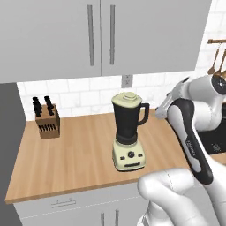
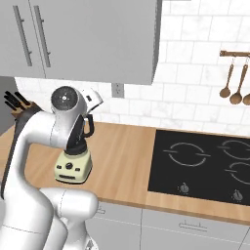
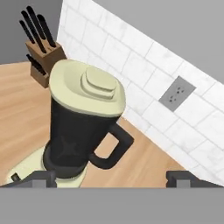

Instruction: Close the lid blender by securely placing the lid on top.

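The lid point(image 3: 87, 87) sits flat on top of the blender point(image 3: 81, 135), covering the dark jar's rim, raised knob up, and the blender stands upright on the wooden counter point(image 1: 79, 154). In the hand view the pincer point(image 3: 111, 177) hangs clear of it with its 2 dark fingertips point(image 3: 41, 177) spread wide apart and nothing between them, so it is released; the blender lies ahead and toward the left tip, its handle point(image 3: 111, 146) pointing toward the gap. Beyond the blender, farther from the pincer, the knife block point(image 3: 41, 59) stands by the tiled wall, and a wall socket point(image 3: 177, 92) sits ahead toward the right tip. From the left base view, the lid point(image 1: 128, 98) caps the jar squarely, with the arm off to the blender's handle side. The right base view shows a black hob point(image 2: 200, 166) on the counter.
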### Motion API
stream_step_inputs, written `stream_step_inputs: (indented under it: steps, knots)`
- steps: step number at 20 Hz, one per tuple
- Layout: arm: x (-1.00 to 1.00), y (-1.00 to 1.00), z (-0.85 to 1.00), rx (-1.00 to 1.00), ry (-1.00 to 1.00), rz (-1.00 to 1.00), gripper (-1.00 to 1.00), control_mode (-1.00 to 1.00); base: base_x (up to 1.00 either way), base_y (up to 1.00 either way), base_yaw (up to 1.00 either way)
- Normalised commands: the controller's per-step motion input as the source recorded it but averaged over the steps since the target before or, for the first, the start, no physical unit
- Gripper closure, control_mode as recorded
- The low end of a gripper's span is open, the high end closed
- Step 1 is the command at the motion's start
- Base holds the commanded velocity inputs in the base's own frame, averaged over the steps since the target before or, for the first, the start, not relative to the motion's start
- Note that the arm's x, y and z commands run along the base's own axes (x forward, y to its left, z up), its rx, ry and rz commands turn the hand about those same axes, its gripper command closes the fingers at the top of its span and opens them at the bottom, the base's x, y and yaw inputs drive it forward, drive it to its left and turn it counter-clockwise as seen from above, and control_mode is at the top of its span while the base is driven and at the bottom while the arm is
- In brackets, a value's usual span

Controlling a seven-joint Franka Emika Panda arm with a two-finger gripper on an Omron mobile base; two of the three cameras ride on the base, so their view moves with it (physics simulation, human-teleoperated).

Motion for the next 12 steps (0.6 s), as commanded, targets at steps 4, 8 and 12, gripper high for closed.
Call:
stream_step_inputs:
  steps: [4, 8, 12]
  knots:
    - [-0.08, -0.28, -0.06, 0.00, 0.00, 0.00, -1.00, -1.00, 0.00, 0.00, 0.00]
    - [-0.15, -0.28, -0.07, 0.00, 0.00, 0.00, -1.00, -1.00, 0.00, 0.00, 0.00]
    - [-0.08, -0.28, -0.07, 0.00, 0.00, 0.00, -1.00, -1.00, 0.00, 0.00, 0.00]
